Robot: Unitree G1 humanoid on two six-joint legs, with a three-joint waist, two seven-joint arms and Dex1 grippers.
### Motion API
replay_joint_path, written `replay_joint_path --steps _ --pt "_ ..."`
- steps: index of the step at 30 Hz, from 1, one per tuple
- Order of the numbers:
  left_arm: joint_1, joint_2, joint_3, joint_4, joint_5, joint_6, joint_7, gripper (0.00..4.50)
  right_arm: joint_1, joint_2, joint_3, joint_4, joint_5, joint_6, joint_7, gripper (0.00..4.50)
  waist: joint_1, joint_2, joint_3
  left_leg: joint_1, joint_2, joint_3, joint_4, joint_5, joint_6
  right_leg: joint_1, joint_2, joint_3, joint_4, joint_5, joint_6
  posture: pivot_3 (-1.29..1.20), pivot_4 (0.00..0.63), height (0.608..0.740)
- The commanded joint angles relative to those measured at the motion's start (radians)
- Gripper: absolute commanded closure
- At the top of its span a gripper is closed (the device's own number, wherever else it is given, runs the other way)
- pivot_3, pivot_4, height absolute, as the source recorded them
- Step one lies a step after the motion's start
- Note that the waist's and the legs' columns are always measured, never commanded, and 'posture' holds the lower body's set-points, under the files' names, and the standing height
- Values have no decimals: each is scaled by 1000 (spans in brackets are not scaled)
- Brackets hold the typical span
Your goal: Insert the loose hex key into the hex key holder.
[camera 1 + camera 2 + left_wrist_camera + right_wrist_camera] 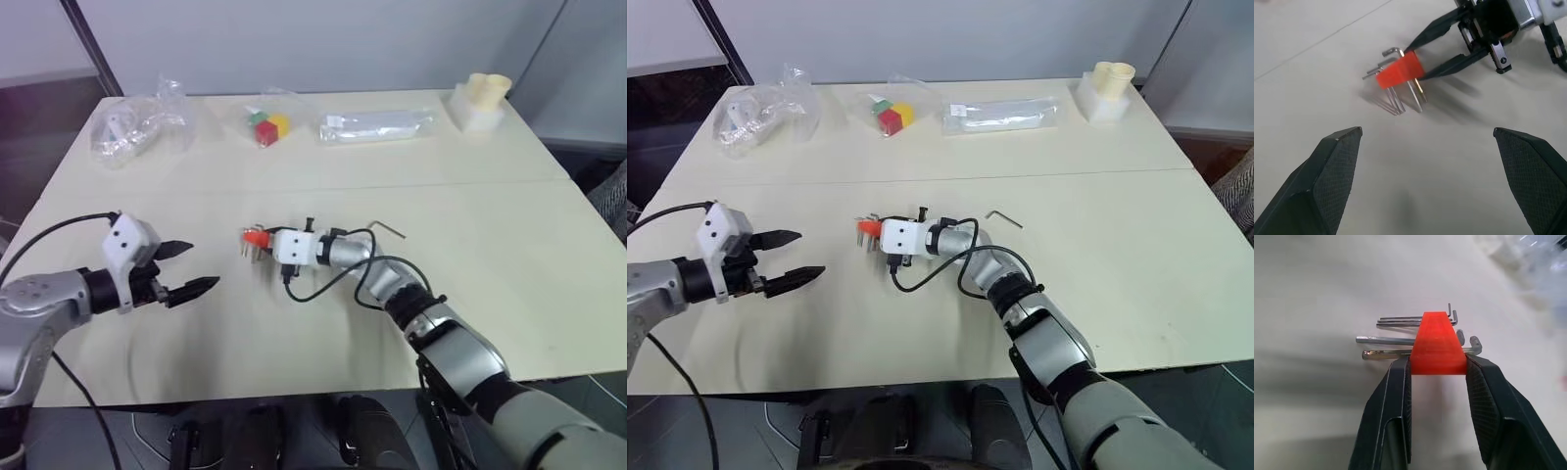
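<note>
My right gripper (1437, 369) pinches the small orange-red plastic hex key holder (1438, 346), left gripper (186, 269) spread and empty; next I likely hand the holder over to the left gripper.

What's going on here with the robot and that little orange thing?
The right gripper has its fingers closed on the orange hex key holder, holding it just above the table. The loose hex key lies on the table behind that arm, untouched. The left gripper hovers open nearby, holding nothing.
</note>
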State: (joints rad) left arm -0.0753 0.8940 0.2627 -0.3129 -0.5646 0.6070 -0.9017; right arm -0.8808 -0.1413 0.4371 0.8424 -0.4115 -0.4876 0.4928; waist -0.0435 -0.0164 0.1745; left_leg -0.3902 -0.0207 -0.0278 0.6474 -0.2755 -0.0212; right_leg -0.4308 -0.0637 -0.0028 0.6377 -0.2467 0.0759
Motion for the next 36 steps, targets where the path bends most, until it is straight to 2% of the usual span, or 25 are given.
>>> replay_joint_path --steps 1,7,15,21,28,36 --pt "-46 -8 -29 24 22 -41 -17 0 -10 -40 25 -107 -93 -87 -127 3507 0 0 0 0 0 0 0 0 0 0 0 0 0 0 0 0 150 740" --pt "-145 -53 -99 107 44 -87 -53 0 -33 -155 77 -251 -329 -200 -377 3507 1 0 0 0 0 1 0 0 0 -1 1 0 2 0 0 0 150 740" --pt "-343 -117 -184 269 82 -174 -147 0 -73 -293 102 -410 -554 -345 -656 3507 6 -1 0 0 -1 1 3 0 0 -1 2 0 5 0 0 0 150 740" --pt "-478 -156 -199 350 58 -169 -206 0 -97 -349 144 -380 -638 -424 -737 3507 2 -1 0 0 -1 1 3 1 0 -2 3 0 7 0 0 0 150 740" --pt "-499 -166 -192 318 20 -130 -258 0 -109 -338 149 -306 -572 -490 -714 3507 -1 -2 0 0 0 2 3 1 0 -2 4 1 8 0 0 0 150 740" --pt "-467 -170 -192 272 16 -137 -260 0 -133 -339 114 -279 -275 -603 -502 3507 0 -2 0 0 0 2 5 1 0 -2 4 1 8 0 0 0 150 740"
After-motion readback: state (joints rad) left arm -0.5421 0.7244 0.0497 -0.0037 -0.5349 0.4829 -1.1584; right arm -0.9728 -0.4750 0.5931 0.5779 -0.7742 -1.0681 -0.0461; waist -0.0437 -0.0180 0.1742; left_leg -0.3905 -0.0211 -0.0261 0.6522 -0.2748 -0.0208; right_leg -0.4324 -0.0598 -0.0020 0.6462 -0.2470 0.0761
